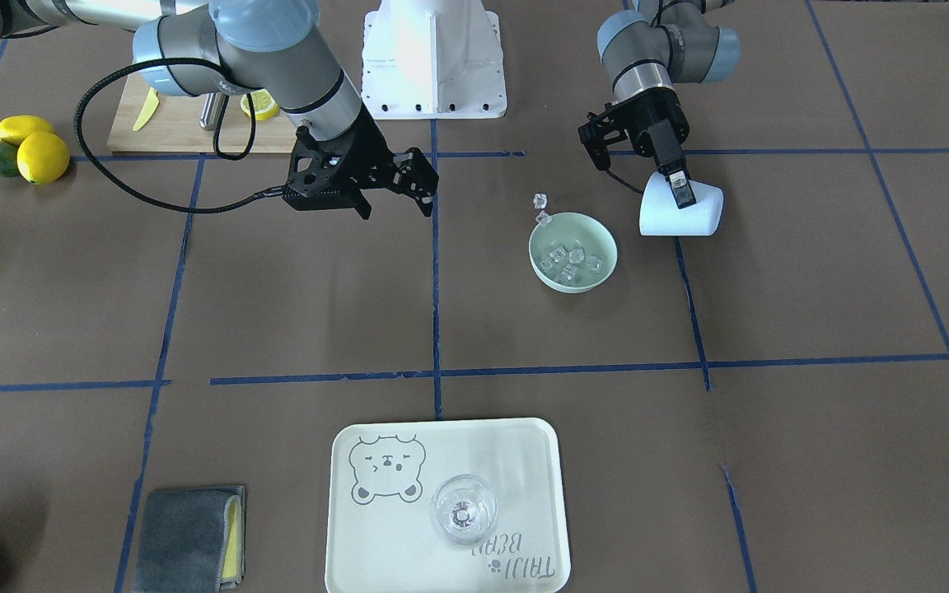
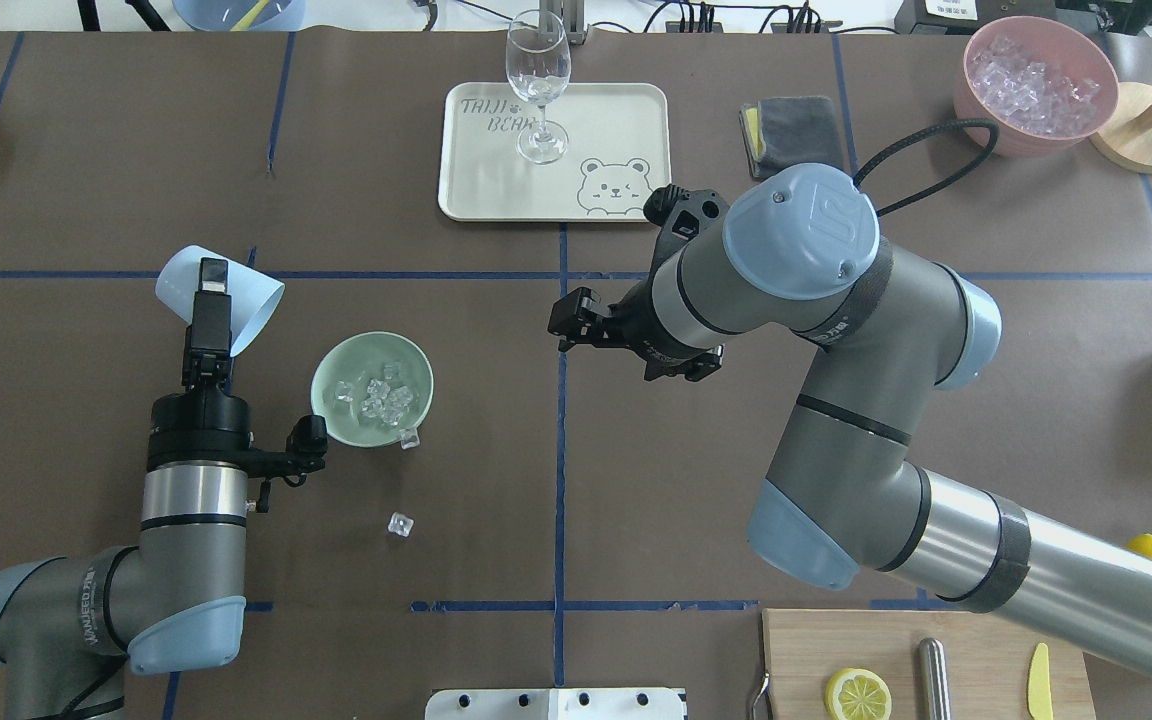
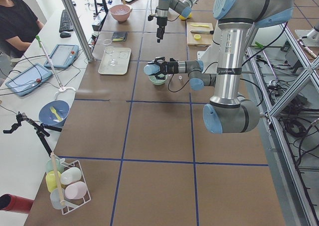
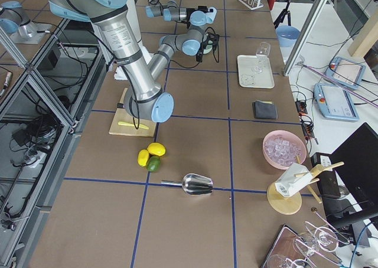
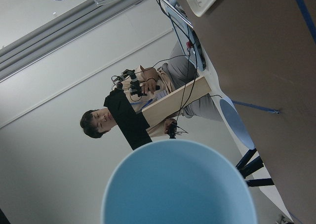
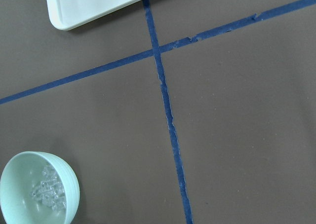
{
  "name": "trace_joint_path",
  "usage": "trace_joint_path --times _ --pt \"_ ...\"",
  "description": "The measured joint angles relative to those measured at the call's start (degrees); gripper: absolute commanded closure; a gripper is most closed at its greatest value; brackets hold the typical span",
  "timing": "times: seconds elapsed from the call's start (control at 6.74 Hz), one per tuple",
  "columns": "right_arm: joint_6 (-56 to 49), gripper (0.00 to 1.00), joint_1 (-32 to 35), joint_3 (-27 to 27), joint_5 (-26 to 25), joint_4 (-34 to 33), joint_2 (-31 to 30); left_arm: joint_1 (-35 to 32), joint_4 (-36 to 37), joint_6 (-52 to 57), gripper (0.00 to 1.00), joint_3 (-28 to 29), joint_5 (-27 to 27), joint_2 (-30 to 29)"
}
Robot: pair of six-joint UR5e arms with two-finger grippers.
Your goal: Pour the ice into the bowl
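Brown desk [image 2: 86,150], mint bowl [image 2: 321,385] toward its left edge has a few ice [image 2: 383,397] cubes; two cubes [image 2: 399,525] lie outside. Left gripper [image 2: 213,285] is clamped on the tipped blue cup [image 2: 248,302], right gripper [image 1: 396,207] sits apart, empty.

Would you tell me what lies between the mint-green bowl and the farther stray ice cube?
A second stray cube, beside the rim of the bowl; otherwise bare table, as the overhead view shows.

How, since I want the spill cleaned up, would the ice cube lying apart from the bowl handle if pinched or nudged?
Probably slippery: the cube is clear and glossy, so a pinch might squirt it out. Likely light and quick to slide, as it is small and lies loose on the flat table.
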Motion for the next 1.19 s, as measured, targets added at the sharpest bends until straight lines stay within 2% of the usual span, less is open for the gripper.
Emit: trace_joint_path --times 0.44,0.74,0.89,1.19 --pt "-0.07 0.0 0.0 0.0 0.0 0.08 0.0 0.0 -0.91 -0.01 1.0 -0.29 -0.07 -0.03" --pt "-0.07 0.0 0.0 0.0 0.0 0.07 0.0 0.0 -5.84 0.03 1.0 -0.23 -0.33 -0.04" --pt "0.02 0.0 0.0 0.03 0.0 0.03 0.01 0.0 -8.97 0.1 1.0 -0.31 -1.93 -0.03" --pt "0.15 0.0 0.0 0.07 0.0 0.0 0.01 -0.09 -11.36 0.15 1.0 -2.8 -9.63 0.04"
